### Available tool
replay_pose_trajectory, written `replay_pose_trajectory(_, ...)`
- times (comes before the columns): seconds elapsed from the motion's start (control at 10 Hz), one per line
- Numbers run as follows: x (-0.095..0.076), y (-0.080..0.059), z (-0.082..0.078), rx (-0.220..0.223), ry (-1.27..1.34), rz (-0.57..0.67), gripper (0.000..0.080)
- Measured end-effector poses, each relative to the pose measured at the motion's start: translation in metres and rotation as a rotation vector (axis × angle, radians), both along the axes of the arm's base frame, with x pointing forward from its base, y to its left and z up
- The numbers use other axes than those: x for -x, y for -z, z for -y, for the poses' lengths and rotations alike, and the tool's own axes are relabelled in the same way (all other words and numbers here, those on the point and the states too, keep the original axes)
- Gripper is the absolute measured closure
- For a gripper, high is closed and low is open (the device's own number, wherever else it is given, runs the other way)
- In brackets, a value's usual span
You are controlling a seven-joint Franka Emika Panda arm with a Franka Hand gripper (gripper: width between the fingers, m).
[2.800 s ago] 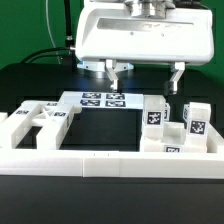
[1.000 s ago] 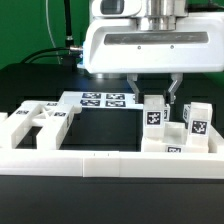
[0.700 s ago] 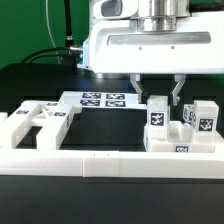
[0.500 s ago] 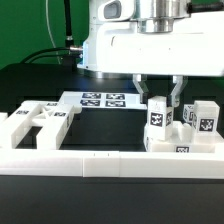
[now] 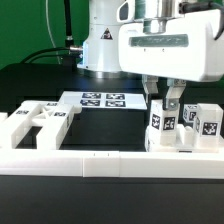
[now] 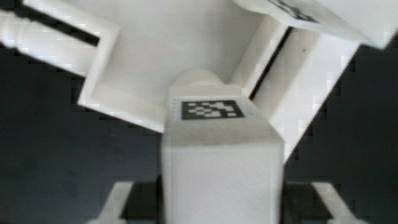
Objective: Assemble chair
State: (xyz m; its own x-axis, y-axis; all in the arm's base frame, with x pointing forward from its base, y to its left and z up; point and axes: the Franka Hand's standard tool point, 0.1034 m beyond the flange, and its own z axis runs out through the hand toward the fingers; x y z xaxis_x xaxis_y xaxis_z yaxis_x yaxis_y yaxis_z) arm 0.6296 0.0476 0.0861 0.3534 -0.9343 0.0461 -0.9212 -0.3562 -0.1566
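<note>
Black table [image 5: 100,128], green backdrop [image 5: 25,30] behind, dark cables [image 5: 62,30] at the exterior view's left. Along the near edge, 1 low white border rail [image 5: 90,160]. Flat at the back, 1 marker board [image 5: 104,100] with 2 rows of tags.

Of the chair's white parts:
- 1 wide slotted panel [image 5: 35,125] at the exterior view's left, well apart from the others.
- 2 upright square posts at the right, each tagged: the inner post [image 5: 160,123] and the outer post [image 5: 209,123].
- 1 low block [image 5: 181,148] at their feet.

1 gripper [image 5: 162,104] low over the inner post [image 6: 222,150], fingers [image 5: 172,100] closed on it, 1 on each side of its top. In the wrist view, that post between both fingers [image 6: 119,203], with 1 tag on the post's side.
</note>
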Motion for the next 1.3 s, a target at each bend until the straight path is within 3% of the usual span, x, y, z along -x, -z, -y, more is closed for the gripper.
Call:
replay_pose_trajectory(0.3, 0.001, 0.0, 0.0, -0.002, -0.041, -0.009, 0.0459)
replay_pose_trajectory(0.4, 0.001, -0.001, 0.001, 0.001, -0.065, -0.009, 0.0278)
replay_pose_trajectory(0.5, 0.002, -0.001, -0.001, 0.002, -0.076, -0.01, 0.0177)
replay_pose_trajectory(0.7, 0.002, -0.001, -0.009, 0.045, -0.333, -0.006, 0.0158)
replay_pose_trajectory(1.3, 0.002, -0.002, -0.006, 0.13, -0.848, 0.004, 0.015)
